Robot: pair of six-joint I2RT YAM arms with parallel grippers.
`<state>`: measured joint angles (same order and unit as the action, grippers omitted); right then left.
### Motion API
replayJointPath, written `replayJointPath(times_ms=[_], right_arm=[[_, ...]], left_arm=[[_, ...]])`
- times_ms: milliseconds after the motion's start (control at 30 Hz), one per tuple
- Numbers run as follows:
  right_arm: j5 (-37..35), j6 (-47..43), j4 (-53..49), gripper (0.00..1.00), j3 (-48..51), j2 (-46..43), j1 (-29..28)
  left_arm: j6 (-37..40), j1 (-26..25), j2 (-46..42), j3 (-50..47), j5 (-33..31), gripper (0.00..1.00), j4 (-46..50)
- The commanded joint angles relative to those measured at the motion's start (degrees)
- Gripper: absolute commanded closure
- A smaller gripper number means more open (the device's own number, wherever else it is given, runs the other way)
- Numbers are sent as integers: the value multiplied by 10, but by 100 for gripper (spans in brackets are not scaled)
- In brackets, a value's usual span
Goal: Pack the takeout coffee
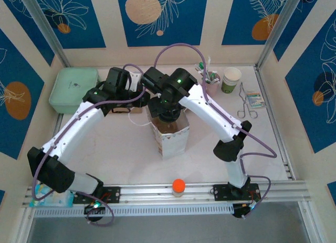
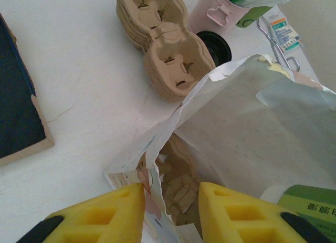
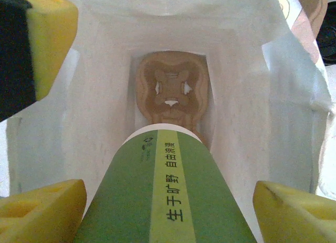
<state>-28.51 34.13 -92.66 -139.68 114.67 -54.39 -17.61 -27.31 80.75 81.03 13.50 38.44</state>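
- The right gripper (image 3: 169,203) is spread wide with the takeout coffee (image 3: 163,185) between its fingers, one yellow pad (image 3: 44,211) on each side of the green band.
- The cup runs lengthwise out from the wrist, its white end pointing away into the open mouth of the paper bag (image 3: 105,101). The near end is cut off by the bottom edge of the wrist view, so I can't make out the lid there.
- Straight ahead of the cup, at the bottom of the bag, lies a brown pulp carrier (image 3: 170,91). Its near edge is hidden behind the cup's white end.
- The left gripper (image 2: 170,193) has its jaws fairly narrow, with a gap between them. The bag's crumpled rim stands in that gap, close against the left-hand pad. Honestly can't tell if it's actually pinching the paper or just around it.
- Just off the left gripper's right-hand pad there's a sliver of the green cup, cropped by the corner of the frame.
- Past the left fingertips, beyond the bag's far rim, sits a stack of pulp carriers (image 2: 163,49).
- Right behind the stack is something round and black (image 2: 216,46), partly covered by the carriers. It could be a lid or a lidded cup, no way to say.
- The pink mug (image 2: 212,14) further out is chopped off at the top.
- From overhead, the right wrist is over the bag's mouth and covers part of it.
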Motion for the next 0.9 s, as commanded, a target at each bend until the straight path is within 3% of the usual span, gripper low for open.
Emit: replayJointPath(times_ms=[0,867], right_arm=[[-14,13,-68,49,14,4,-2],[50,11,37,51,167,-70,-4]], left_arm=[[0,4,-23,-4,5,68,-2],[-4,4,-24,-4,-2,71,-1]])
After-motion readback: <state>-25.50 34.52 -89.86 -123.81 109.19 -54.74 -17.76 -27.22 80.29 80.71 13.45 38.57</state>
